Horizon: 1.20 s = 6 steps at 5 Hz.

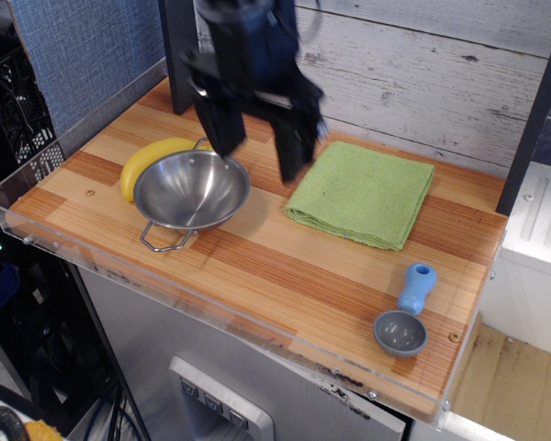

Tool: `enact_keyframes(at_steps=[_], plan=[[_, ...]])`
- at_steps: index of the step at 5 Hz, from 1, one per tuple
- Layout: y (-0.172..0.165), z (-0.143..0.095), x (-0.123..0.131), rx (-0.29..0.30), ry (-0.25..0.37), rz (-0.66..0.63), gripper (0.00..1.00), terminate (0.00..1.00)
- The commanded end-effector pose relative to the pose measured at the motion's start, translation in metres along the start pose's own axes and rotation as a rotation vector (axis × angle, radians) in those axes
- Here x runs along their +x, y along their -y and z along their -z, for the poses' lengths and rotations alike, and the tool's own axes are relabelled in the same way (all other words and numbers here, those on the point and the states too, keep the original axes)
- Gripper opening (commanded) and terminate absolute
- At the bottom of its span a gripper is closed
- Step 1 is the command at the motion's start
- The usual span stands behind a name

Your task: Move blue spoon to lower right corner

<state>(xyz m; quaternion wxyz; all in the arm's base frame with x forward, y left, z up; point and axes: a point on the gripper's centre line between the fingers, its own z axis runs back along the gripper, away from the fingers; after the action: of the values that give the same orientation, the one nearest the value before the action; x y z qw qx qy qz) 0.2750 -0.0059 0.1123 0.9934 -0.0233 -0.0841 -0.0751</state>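
— So, from the left of the frame: what lies on the table (257,266)?

— At left centre a yellow banana (142,163) curves behind a steel bowl (191,189), touching its far rim. The bowl sits upright, one wire handle pointing toward the front edge and the other toward the back.

— And the arm?

— Blurred and dark, it fills the upper middle of the frame. The gripper (259,147) hangs above the boards between the bowl and the green cloth (362,194), its two fingers spread wide apart with nothing between them. The left finger (219,129) overlaps the bowl's far rim in the picture; the right one (294,147) ends just beside the cloth's left corner. Neither touches anything.

— The cloth?

— Folded square, flat, right of centre toward the back wall of weathered planks.

— Where is the spoon?

— The blue spoon (407,312) lies at the lower right of the frame, well apart from the gripper. Its light-blue handle points toward the back, its grey bowl faces up toward the front edge. It rests in the lower right corner (445,363) of the table, just beside a small round screw mark (454,337) and near the clear acrylic rim (376,384).
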Motion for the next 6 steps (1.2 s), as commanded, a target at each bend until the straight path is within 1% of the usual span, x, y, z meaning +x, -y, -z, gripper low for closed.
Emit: enact_keyframes(at_steps=[1, 2, 3, 4, 6], plan=[[0.064, 0.005, -0.016, -0.029, 0.028, -0.009, 1.00, 0.00], [0.094, 0.011, -0.019, -0.052, 0.017, -0.010, 1.00, 0.00], [0.114, 0.024, -0.024, -0.058, -0.015, -0.035, 1.00, 0.00], [0.122, 0.042, -0.029, -0.024, -0.043, -0.030, 1.00, 0.00], [0.100, 0.070, -0.037, 0.048, -0.092, -0.035, 1.00, 0.00]])
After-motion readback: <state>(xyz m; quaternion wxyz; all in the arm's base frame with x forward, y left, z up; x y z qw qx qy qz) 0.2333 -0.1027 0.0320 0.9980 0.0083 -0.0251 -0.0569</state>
